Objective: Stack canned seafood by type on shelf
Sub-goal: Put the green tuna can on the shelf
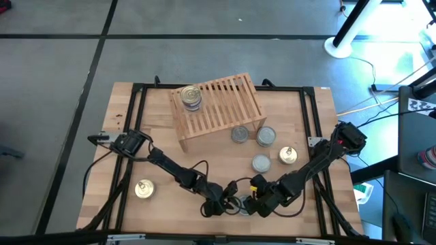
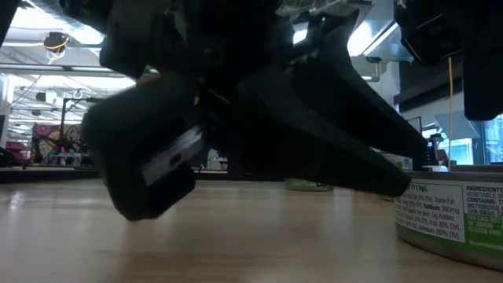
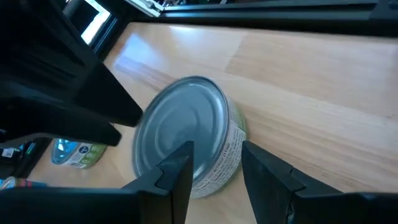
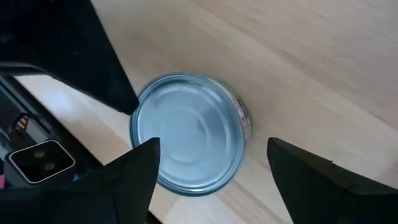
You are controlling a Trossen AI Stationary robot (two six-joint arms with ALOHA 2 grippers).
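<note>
Both claws crowd one silver-topped tin [image 4: 189, 134] at the near edge of the surface [image 1: 170, 163], well away from the shelf [image 1: 221, 105]. The right claw [image 4: 211, 171] gapes wide around it; the left claw [image 3: 214, 168] stands narrower, one finger seemingly over the lid, gripping nothing. A pick-up is in hand: next, one claw must close squarely on the tin's sides.

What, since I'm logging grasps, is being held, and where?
Cannot be told: left gripper straddles the silver tin's rim; right gripper is open around it, not gripping.
</note>
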